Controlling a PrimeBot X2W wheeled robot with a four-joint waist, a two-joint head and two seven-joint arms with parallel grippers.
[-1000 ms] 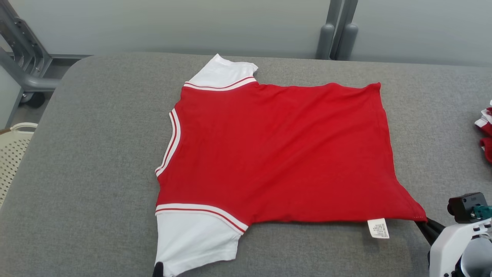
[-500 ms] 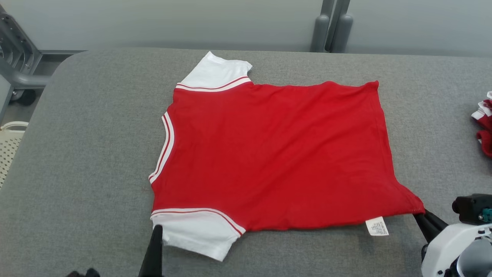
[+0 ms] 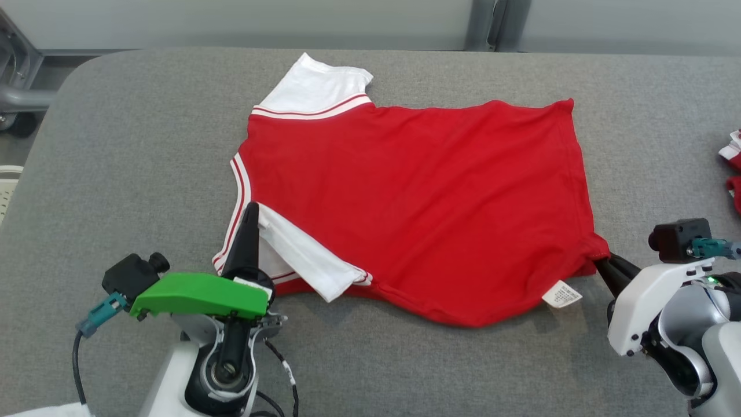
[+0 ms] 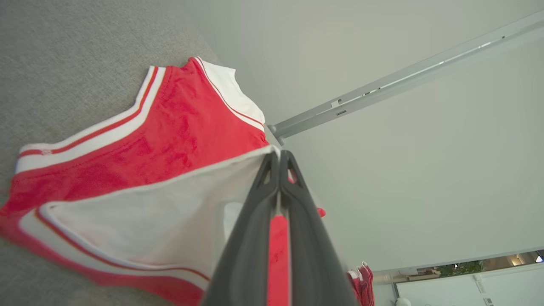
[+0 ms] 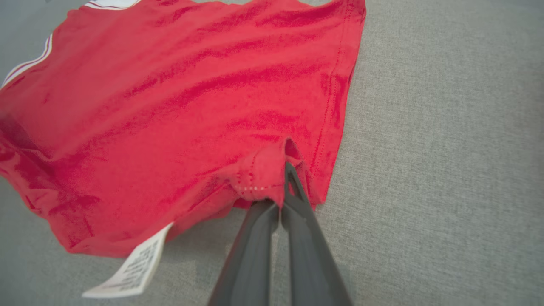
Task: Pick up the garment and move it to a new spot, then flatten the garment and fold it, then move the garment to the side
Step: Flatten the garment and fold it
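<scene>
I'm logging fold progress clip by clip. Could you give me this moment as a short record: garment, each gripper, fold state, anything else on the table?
garment: red shirt with white sleeves, spread on the grey padded table
left gripper: shut on the near white sleeve, which is drawn in over the red body
right gripper: shut on the shirt's near hem corner
fold state: near edge lifted, fold not yet laid down
label: white care tag poking out at the near edge
other: red and white cloth at the table's right edge
</scene>
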